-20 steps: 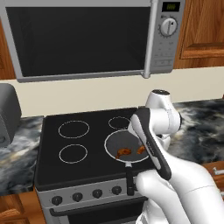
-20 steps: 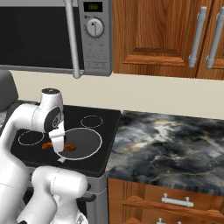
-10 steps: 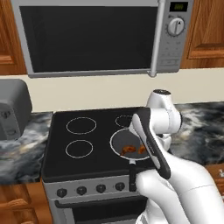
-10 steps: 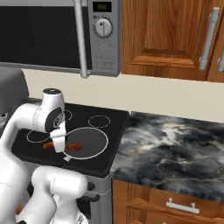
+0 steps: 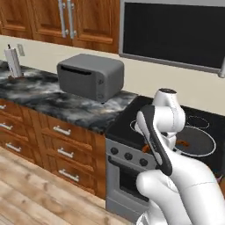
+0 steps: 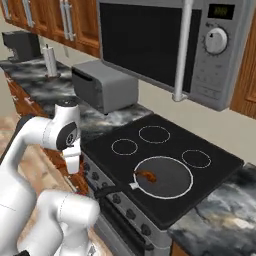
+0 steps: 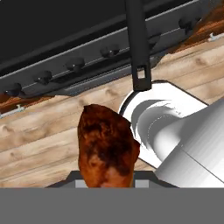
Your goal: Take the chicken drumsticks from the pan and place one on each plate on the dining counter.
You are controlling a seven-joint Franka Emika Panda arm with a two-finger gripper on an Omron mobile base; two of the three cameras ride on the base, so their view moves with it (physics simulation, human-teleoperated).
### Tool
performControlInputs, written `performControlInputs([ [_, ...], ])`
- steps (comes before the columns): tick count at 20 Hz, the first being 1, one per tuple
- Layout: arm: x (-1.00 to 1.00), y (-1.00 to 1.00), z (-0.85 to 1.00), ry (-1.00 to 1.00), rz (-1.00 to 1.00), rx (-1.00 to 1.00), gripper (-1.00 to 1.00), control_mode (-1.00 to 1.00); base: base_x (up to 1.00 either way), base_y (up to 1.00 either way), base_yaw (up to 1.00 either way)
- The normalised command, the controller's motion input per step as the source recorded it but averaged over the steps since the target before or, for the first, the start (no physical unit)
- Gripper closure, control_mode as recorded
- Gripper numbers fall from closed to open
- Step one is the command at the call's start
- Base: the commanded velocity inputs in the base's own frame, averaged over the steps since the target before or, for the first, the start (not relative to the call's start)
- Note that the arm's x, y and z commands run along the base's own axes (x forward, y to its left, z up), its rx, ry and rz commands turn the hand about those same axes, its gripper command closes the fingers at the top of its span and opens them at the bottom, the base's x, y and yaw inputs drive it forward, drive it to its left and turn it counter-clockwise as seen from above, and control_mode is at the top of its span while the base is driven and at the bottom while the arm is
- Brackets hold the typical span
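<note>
Where end effector (image 7: 107, 186) hides: drumstick (image 7: 107, 146).

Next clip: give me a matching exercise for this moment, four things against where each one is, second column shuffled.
Things:
1. held drumstick
2. other drumstick
3. toaster
4. microwave

Places:
a. above the stove
b. in the pan
c. in the gripper, out over the wooden floor
d. on the marbled counter beside the stove

Pairs: 1-c, 2-b, 3-d, 4-a
</note>
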Motion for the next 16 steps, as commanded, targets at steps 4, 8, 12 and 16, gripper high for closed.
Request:
performControlInputs([
  [4,0.00,0.00,0.00,0.00,0.00,0.00,1.00,1.00,-0.25,0.00,1.00],
  [8,0.00,0.00,0.00,0.00,0.00,0.00,1.00,1.00,-0.13,0.00,1.00],
  [12,0.00,0.00,0.00,0.00,0.00,0.00,1.00,1.00,-0.06,0.00,1.00],
  [16,0.00,0.00,0.00,0.00,0.00,0.00,1.00,1.00,-0.05,0.00,1.00],
])
